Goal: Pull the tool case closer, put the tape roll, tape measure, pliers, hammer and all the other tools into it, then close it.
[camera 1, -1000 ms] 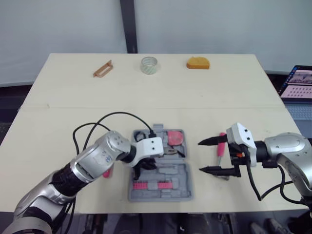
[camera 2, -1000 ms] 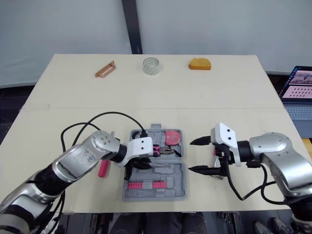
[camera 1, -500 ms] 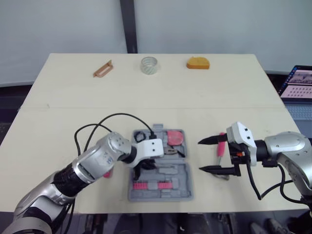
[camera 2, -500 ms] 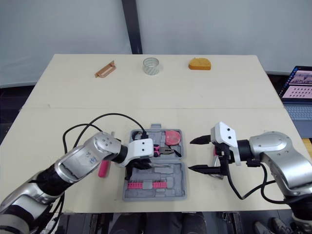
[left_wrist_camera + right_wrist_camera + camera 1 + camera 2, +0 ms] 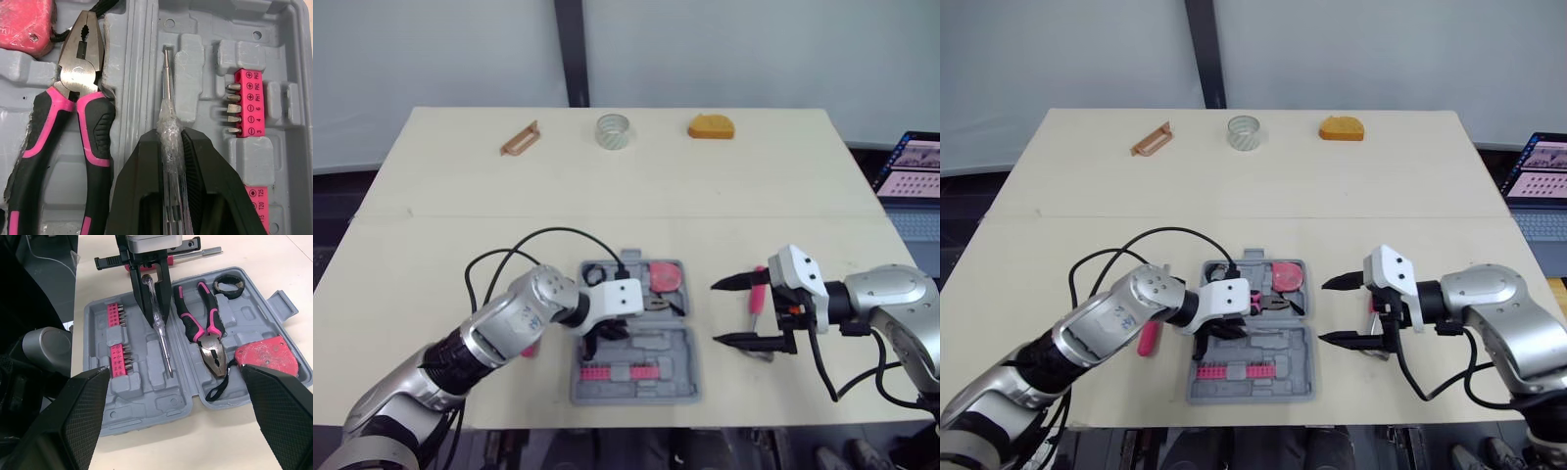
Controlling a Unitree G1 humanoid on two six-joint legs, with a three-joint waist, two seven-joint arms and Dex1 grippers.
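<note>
Barely anything had shifted over the last second; the left arm only nudged. Left gripper (image 5: 169, 142) was clamped on the clear screwdriver (image 5: 167, 78), its shaft lined over its moulded slot in the tool case (image 5: 677, 380), seemingly to seat it beside the pliers (image 5: 78, 93). Right gripper (image 5: 736, 313) waited spread wide at the case's 3 o'clock; tape roll (image 5: 613, 130) lay at the table's 12 o'clock

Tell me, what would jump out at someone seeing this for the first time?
The open grey tool case sits at the near edge of the table, with pink-handled pliers and a red tape measure inside. The left gripper is shut on a clear screwdriver over the case, while the right gripper hangs open beside it.
</note>
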